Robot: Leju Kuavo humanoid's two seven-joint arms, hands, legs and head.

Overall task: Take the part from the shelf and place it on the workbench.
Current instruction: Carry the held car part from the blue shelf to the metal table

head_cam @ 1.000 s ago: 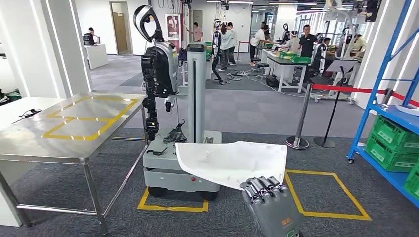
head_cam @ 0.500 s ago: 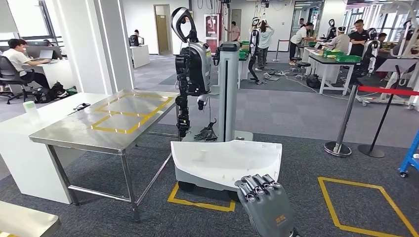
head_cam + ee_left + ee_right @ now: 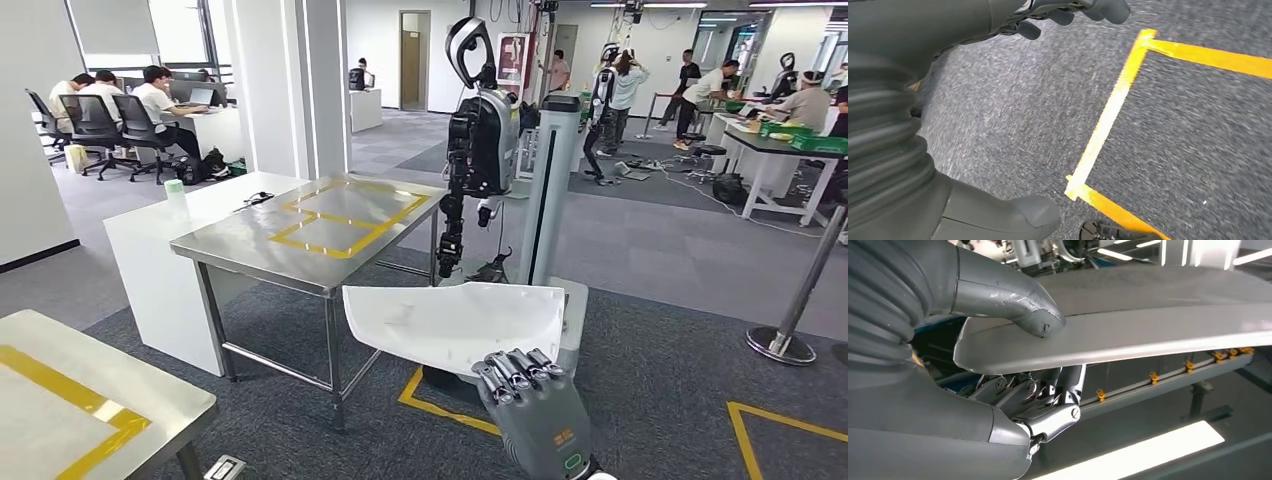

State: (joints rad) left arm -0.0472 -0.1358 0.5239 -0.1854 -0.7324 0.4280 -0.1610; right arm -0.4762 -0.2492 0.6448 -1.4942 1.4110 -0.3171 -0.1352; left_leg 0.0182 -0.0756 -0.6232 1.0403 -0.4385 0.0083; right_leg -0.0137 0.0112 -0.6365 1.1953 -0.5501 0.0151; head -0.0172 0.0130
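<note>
The right hand [image 3: 535,400] pinches the white panel part [image 3: 455,322] at its near edge — thumb on one face, fingers on the other — carrying it level ahead of the body, short of the steel workbench [image 3: 310,228]. The left hand [image 3: 973,20] hangs empty, fingers loosely apart.

white part [image 3: 455,322], yellow-taped steel workbench [image 3: 250,245]
</note>
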